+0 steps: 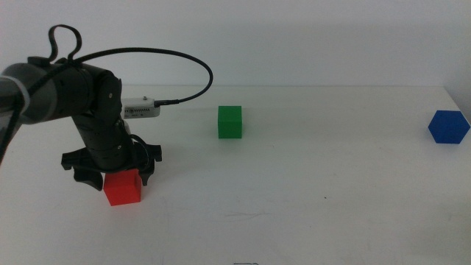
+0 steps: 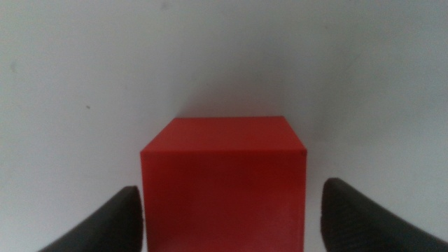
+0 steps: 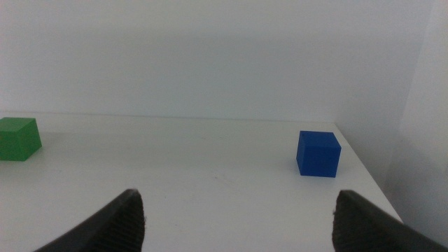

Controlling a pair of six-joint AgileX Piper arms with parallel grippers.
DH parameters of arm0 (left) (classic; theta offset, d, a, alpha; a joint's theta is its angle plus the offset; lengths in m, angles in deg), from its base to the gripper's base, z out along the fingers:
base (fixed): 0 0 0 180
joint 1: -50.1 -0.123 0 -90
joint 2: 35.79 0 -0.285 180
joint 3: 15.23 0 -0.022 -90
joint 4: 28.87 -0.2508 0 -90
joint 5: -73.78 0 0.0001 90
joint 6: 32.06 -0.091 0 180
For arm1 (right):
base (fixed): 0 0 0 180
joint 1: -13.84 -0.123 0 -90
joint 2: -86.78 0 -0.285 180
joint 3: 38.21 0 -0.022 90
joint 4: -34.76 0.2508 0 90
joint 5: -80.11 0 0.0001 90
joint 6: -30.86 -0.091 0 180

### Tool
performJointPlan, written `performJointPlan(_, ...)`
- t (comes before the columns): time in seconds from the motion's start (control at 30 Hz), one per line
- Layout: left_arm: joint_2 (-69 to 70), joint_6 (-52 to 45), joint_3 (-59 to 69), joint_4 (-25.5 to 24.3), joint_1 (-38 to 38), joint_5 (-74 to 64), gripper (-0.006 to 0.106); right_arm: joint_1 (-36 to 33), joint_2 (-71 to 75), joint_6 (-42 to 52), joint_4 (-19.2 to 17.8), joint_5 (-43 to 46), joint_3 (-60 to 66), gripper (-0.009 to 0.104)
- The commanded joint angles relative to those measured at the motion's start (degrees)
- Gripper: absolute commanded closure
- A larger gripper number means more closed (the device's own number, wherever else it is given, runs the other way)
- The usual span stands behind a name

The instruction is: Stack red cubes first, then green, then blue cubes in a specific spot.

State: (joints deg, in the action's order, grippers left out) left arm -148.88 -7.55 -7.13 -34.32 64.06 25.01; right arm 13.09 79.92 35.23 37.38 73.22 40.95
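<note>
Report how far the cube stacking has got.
Nothing is stacked yet. In hand: the left gripper is down at the red cube, open jaws on either side, a gap showing by one jaw. The green cube and blue cube sit apart on the table, untouched. The right gripper waits open, holding nothing.

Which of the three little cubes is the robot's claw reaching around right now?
The red cube: the left gripper has its open jaws either side of it. The green cube and blue cube sit alone.

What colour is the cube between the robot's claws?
Bright red. The cube sits between the left gripper, whose jaws are open; the left wrist view shows it best.
</note>
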Motion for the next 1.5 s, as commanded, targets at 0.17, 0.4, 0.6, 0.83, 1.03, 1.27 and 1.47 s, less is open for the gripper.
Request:
performJointPlan(0.17,2.3,0.7,-1.6,0.1,0.1,1.6,0.052,-0.1,0.9,0.5,-0.5,4.5,-1.3,0.001)
performJointPlan(0.4,2.4,1.3,-7.9,-2.0,4.2,-3.2,0.090,-0.1,0.9,0.5,-0.5,4.5,-1.3,0.001)
performJointPlan(0.6,0.1,7.1,-18.5,-5.6,13.1,-8.1,0.092,-0.1,0.9,0.5,-0.5,4.5,-1.3,0.001)
performJointPlan(0.83,-9.6,8.3,-34.4,-1.2,20.4,-16.7,0.092,-0.1,0.9,0.5,-0.5,4.5,-1.3,0.001)
performJointPlan(1.03,-14.9,8.4,-40.5,4.1,23.0,-21.4,0.092,-0.1,0.9,0.5,-0.5,4.5,-1.3,0.001)
performJointPlan(1.27,-16.9,7.2,-40.2,9.6,23.0,-23.8,0.092,-0.1,0.9,0.5,-0.5,4.5,-1.3,0.001)
performJointPlan(1.47,-18.2,6.6,-39.9,11.1,23.0,-24.1,0.092,-0.1,0.9,0.5,-0.5,4.5,-1.3,0.001)
